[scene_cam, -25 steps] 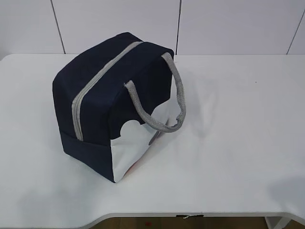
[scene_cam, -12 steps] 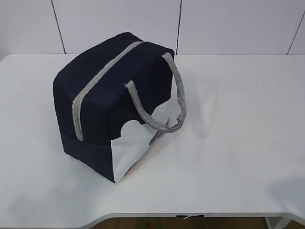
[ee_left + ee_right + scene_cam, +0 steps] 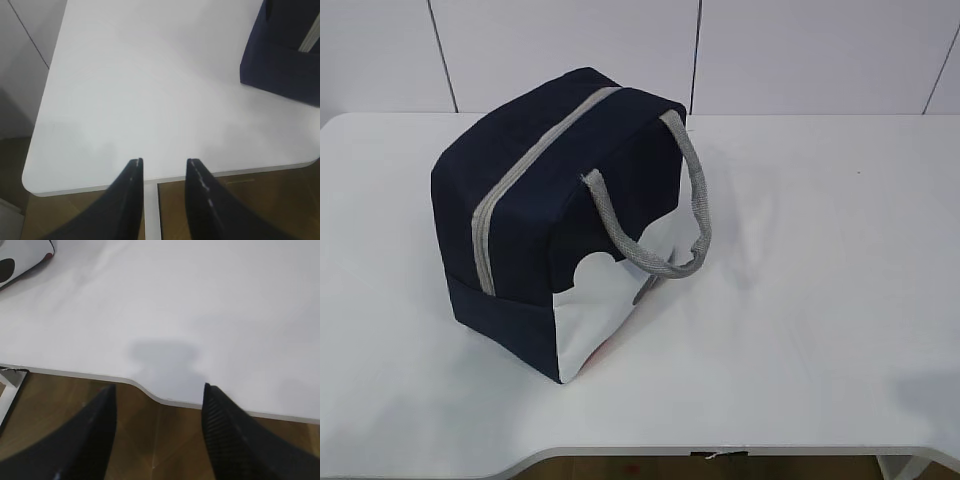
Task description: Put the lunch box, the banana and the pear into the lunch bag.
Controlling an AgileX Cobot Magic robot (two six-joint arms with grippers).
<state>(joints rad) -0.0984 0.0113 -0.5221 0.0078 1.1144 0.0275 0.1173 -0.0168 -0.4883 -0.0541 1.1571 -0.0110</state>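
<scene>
The navy-blue lunch bag (image 3: pixel 555 215) stands on the white table (image 3: pixel 800 280), left of centre, its grey zipper (image 3: pixel 525 165) shut along the top and a grey handle (image 3: pixel 675 210) hanging over its white side panel. A corner of the bag shows in the left wrist view (image 3: pixel 285 55) and in the right wrist view (image 3: pixel 22 260). The lunch box, the banana and the pear are out of view. My left gripper (image 3: pixel 164 162) is open and empty at the table's front left edge. My right gripper (image 3: pixel 158 387) is open and empty over the front edge. Neither arm shows in the exterior view.
The white table (image 3: pixel 150 90) has a rounded front left corner (image 3: pixel 30 180) and a stepped front edge (image 3: pixel 150 392). Brown floor (image 3: pixel 165 440) lies below the edge. A white panelled wall (image 3: pixel 800 50) stands behind the table.
</scene>
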